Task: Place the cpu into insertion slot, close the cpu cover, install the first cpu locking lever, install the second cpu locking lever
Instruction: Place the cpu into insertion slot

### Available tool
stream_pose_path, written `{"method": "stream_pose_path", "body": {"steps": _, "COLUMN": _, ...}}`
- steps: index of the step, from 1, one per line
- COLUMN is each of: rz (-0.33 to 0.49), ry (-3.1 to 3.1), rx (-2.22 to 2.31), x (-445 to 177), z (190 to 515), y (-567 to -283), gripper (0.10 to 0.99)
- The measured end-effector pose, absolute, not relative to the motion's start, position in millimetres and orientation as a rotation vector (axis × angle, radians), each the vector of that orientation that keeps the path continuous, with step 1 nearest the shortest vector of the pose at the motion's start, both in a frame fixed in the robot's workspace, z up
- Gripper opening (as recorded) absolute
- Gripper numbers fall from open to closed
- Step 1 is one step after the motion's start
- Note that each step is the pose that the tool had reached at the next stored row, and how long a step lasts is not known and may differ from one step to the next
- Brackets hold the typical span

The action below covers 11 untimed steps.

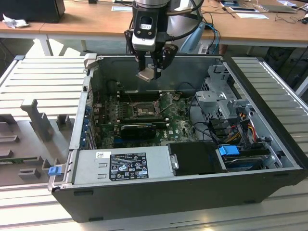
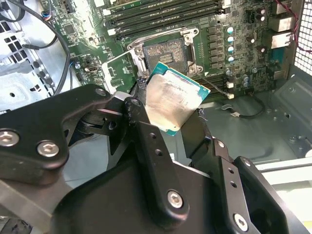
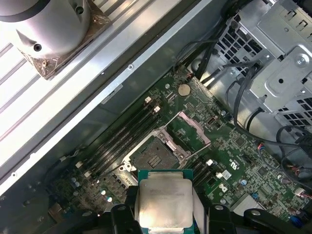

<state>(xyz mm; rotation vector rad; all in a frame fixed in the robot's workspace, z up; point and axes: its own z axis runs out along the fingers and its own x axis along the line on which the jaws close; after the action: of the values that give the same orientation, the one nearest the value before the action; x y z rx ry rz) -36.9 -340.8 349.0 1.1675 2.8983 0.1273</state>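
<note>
Silvery-grey metal is being shown on the face of the cpu point(image 2: 170, 100), which is being gripped by the gripper point(image 1: 150, 72). Two opposite edges of the chip are being pinched by the black fingers point(image 2: 139, 122), with the jaws closed only to the chip's width. The chip is being held tilted in the second wrist view, its green edge and a smeared patch on its face being shown. In the exterior view it is being held in the air over the far side of the open computer case point(image 1: 159, 197), well above the green motherboard point(image 1: 179, 122) and apart from it. The insertion slot point(image 3: 151, 158) is being left uncovered, with its dark square socket exposed inside the silvery rim. The cpu cover point(image 3: 194, 132) is being kept swung open, just beside the slot. Long black memory slots point(image 3: 122, 141) are being seen beside the socket on its other side. Nearer the exterior camera, a black card point(image 1: 139, 129) and a grey power supply point(image 1: 120, 166) are being seen inside the case. A metal drive cage point(image 1: 219, 96) is being seen at the exterior view's right, and wooden desks point(image 1: 86, 19) behind.
</note>
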Motion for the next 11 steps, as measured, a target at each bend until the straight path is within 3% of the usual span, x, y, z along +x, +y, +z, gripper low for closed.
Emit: {"method": "stream_pose_path", "body": {"steps": 11, "rz": 0.127, "ry": 2.876, "rx": 1.218, "x": -36.9, "z": 347.2, "y": -340.8, "gripper": 0.529}}
